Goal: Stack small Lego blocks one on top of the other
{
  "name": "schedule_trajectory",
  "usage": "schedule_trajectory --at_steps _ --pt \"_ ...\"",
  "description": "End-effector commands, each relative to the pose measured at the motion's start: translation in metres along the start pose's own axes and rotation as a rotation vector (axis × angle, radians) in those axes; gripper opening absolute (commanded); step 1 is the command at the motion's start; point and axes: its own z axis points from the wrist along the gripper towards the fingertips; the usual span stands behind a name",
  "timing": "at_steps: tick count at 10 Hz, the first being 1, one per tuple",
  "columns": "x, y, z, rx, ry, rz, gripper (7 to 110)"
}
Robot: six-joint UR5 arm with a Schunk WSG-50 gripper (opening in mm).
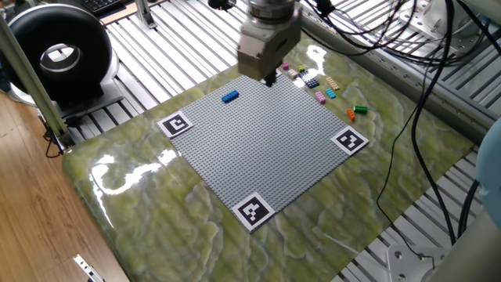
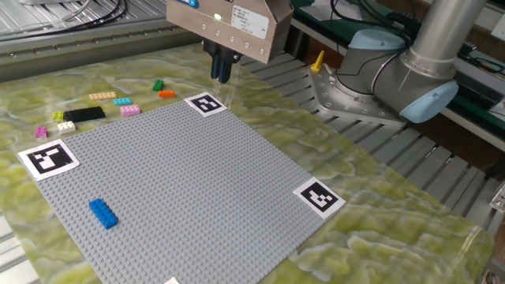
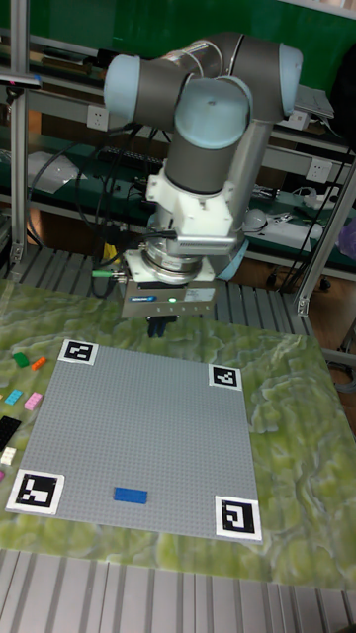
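The blue brick (image 1: 229, 96) (image 2: 102, 213) (image 3: 130, 496) lies flat on the grey baseplate (image 2: 205, 181), far from the other loose pieces. A tiny magenta brick (image 2: 41, 132) (image 1: 286, 66) sits on the table off the plate's edge, next to a marker square. My gripper (image 2: 222, 76) (image 1: 270, 80) (image 3: 156, 328) hangs high above the plate, inside its corner markers (image 2: 206, 103). Its dark fingers are pressed together and I see nothing between them. It is far from both bricks.
Loose bricks lie beside the plate: orange (image 2: 166, 94), green (image 2: 158, 85), cyan (image 2: 121, 101), pink (image 2: 130, 110), a black piece (image 2: 84, 113). Fiducial markers (image 2: 319, 197) sit at the plate corners. The arm's base (image 2: 379, 75) stands beyond the table edge.
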Motion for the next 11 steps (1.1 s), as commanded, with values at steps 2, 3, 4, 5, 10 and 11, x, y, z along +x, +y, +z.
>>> schedule_trajectory --at_steps 2,3,4,5,10,11 --pt "0.04 -0.028 0.026 0.001 0.035 -0.201 7" --pt "0.042 -0.038 0.034 0.017 0.023 -0.238 7" --pt "0.04 -0.049 0.043 0.039 -0.001 -0.276 7" --pt "0.033 -0.062 0.052 0.076 -0.033 -0.297 7" --pt "0.026 -0.077 0.072 0.097 -0.041 -0.421 7" --pt "0.042 -0.096 0.07 0.161 0.034 -0.361 7"
